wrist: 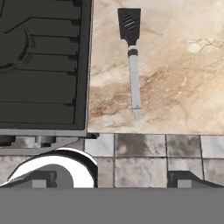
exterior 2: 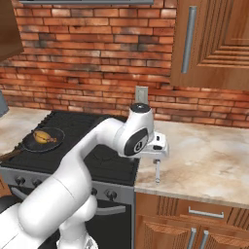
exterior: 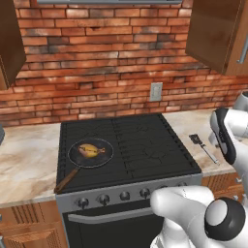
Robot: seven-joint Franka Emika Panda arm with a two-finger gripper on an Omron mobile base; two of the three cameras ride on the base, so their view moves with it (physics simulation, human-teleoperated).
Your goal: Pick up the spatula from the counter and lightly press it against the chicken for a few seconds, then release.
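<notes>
The black slotted spatula (wrist: 132, 57) with grey metal handle lies on the beige marble surface (wrist: 183, 78), just right of the black stove (wrist: 43, 65) (head toward the brick wall (exterior: 97, 72)). The end effector (wrist: 113, 179) hovers above, fingers spread wide, empty. The golden chicken (exterior: 91, 149) sits in a dark pan (exterior: 78, 158).

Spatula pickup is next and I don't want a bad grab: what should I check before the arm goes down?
1. Claw open: ok, its fingertips stand wide apart.
2. Claw empty: ok, nothing sits between the tips.
3. Black-bladed spatula with grey metal handle lies flat on the beige marble counter, nothing touching it: ok.
4. Claw down at handle level: not ok, it hangs above the counter.
5. Golden chicken piece sits in the round black frying pan on the black stove: ok.
</notes>
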